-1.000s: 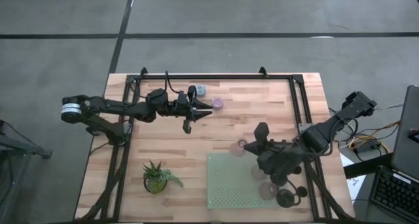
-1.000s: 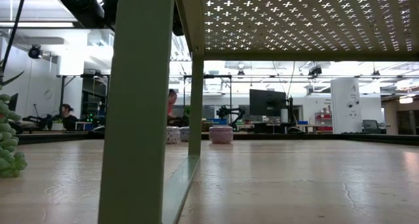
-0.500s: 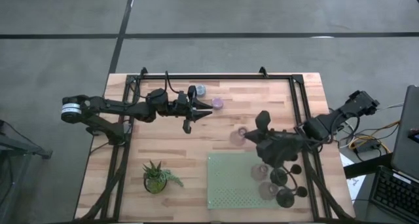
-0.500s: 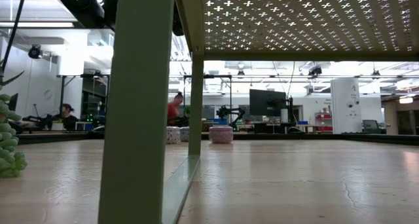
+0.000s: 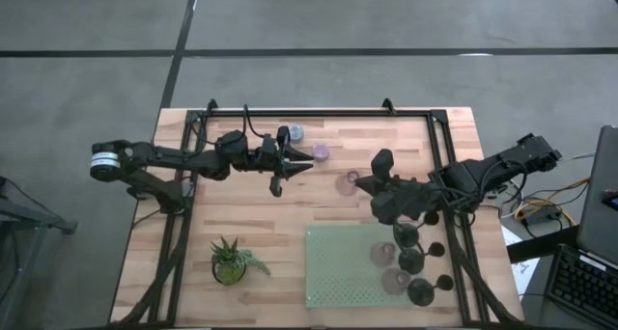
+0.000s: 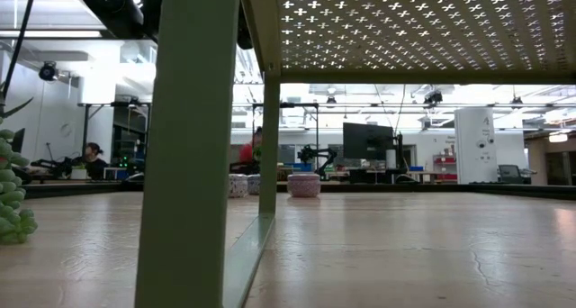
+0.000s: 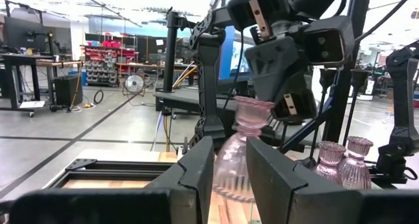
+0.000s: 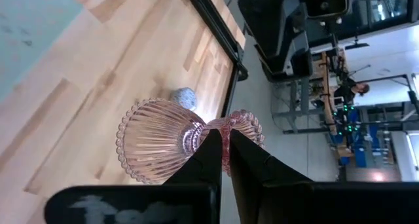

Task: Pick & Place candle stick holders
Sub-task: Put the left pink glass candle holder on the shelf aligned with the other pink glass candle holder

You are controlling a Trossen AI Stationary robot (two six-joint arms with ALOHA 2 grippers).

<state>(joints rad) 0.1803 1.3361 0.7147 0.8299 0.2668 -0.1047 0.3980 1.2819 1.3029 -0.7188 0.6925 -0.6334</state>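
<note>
Right end effector (image 5: 359, 182) is pinched tight on the top rim of a pink candle holder (image 8: 171, 140), carrying it slightly tilted, nearly upright, above the bare wood of the tabletop (image 5: 319, 209) between the green perforated tray (image 5: 338, 267) and the far rail. Left wrist view shows the same pink holder hanging off that end effector. Risk: grip is only on the thin top rim, so the ribbed, heavy-looking bell could pivot or slip out if the arm swings fast, and it looks breakable. Setting it down still tilted would likely tip it over.

Left end effector (image 5: 278, 180) hovers near the far side, fingers narrowly apart, nothing visibly held. A lilac holder (image 5: 321, 152) and a pale-blue one (image 5: 296, 132) sit near it. Both arms are close enough here that a careless move could knock these.

Several holders, pink and black (image 5: 420, 291), already crowd the tray's right edge; a return pass could bump them. Small green plant (image 5: 230, 260) stands well apart.
</note>
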